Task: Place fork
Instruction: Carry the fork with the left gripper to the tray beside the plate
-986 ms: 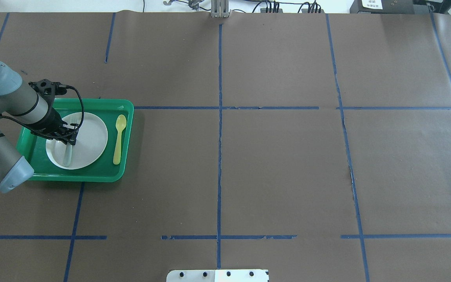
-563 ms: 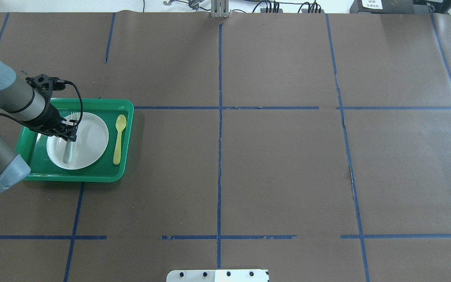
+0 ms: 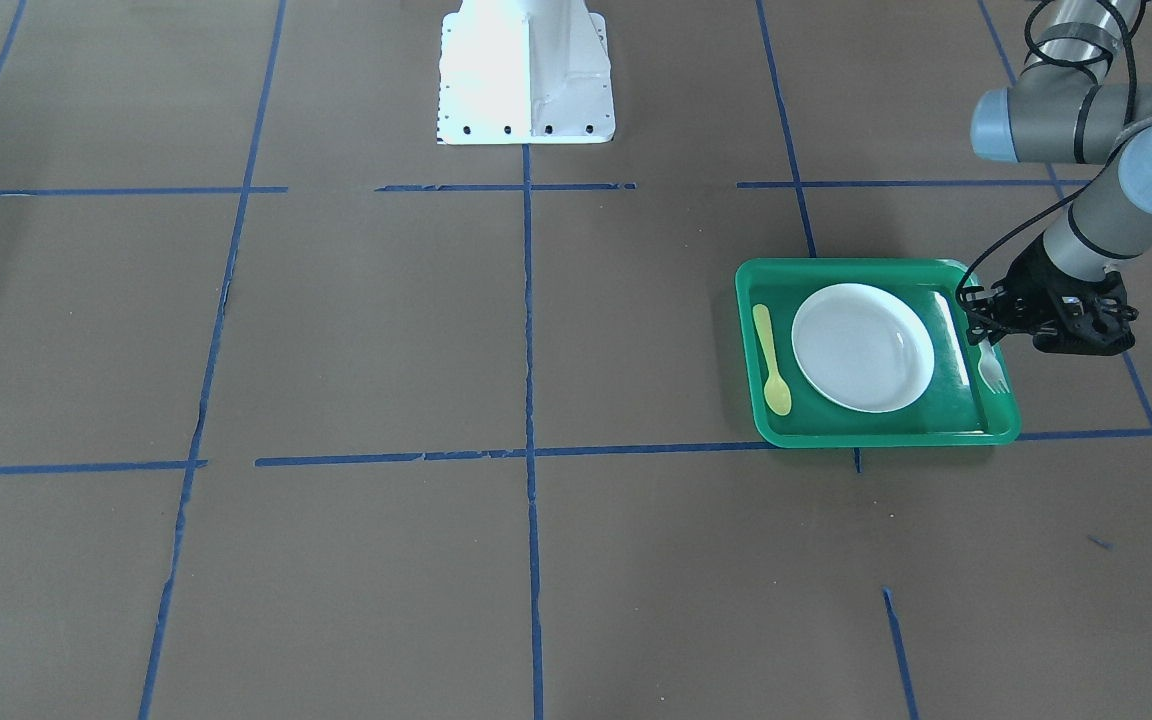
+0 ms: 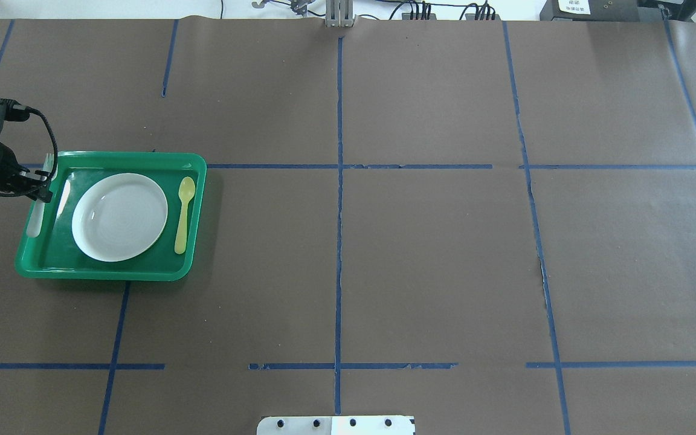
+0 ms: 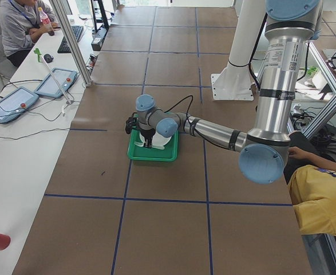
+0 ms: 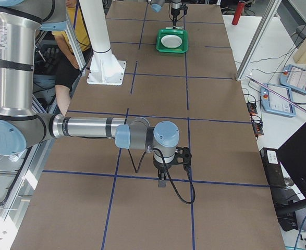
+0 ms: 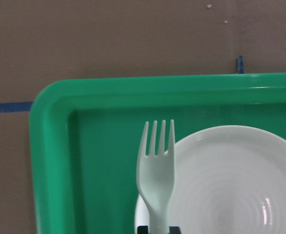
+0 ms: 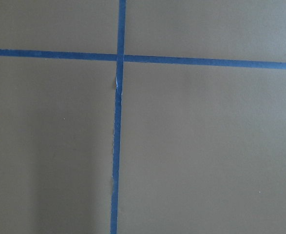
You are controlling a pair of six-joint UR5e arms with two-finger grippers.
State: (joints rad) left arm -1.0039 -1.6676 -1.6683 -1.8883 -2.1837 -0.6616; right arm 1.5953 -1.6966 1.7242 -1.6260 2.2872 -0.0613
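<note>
My left gripper (image 4: 41, 191) is shut on the handle of the pale fork (image 4: 36, 216) and holds it over the left edge of the green tray (image 4: 106, 270). The tines point to the far side. In the front-facing view the gripper (image 3: 984, 335) holds the fork (image 3: 992, 374) over the tray's rim (image 3: 876, 437), beside the white plate (image 3: 863, 347). The left wrist view shows the fork (image 7: 157, 168) above the tray (image 7: 50, 161) and the plate's edge (image 7: 230, 185). My right gripper (image 6: 162, 182) hangs low over bare table far away; I cannot tell its state.
A yellow spoon (image 4: 183, 212) lies in the tray to the right of the white plate (image 4: 119, 216). The table is covered in brown paper with blue tape lines. A white mount plate (image 3: 524, 70) stands at the robot's base.
My left gripper has moved left with the fork, from over the plate to the tray's left edge. The plate and spoon have not moved.
</note>
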